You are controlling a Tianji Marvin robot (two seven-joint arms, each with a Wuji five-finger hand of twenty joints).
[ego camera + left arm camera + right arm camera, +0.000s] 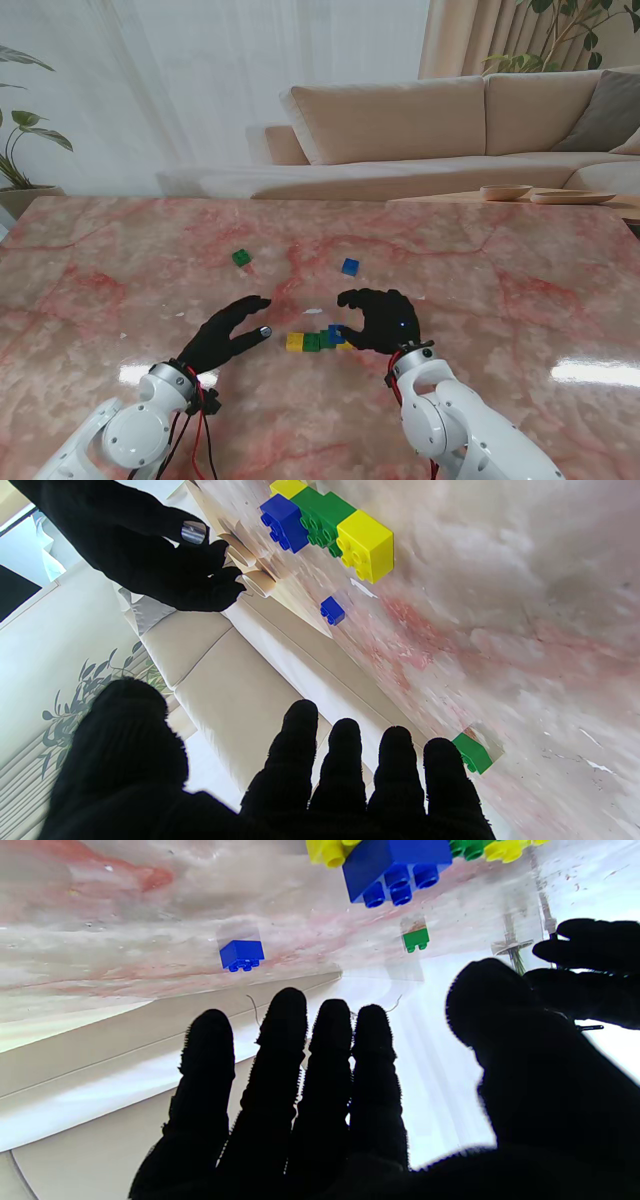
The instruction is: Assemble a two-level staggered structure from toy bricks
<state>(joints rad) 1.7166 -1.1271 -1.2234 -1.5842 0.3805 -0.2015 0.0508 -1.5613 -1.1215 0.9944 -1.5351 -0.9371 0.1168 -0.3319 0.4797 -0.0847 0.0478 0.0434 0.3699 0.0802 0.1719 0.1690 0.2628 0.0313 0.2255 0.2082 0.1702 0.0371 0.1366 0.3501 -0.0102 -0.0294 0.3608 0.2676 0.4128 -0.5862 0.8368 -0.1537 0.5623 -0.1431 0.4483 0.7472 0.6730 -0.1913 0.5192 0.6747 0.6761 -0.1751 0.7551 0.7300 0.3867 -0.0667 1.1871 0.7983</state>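
Green loose brick [241,258] and blue loose brick [349,266] lie beyond both hands.

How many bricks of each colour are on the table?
Yellow: 2, one at each end of the row
Green: 3, two bricks in the row, one loose
Blue: 2, one on top of the row, one loose
Total: 7 bricks
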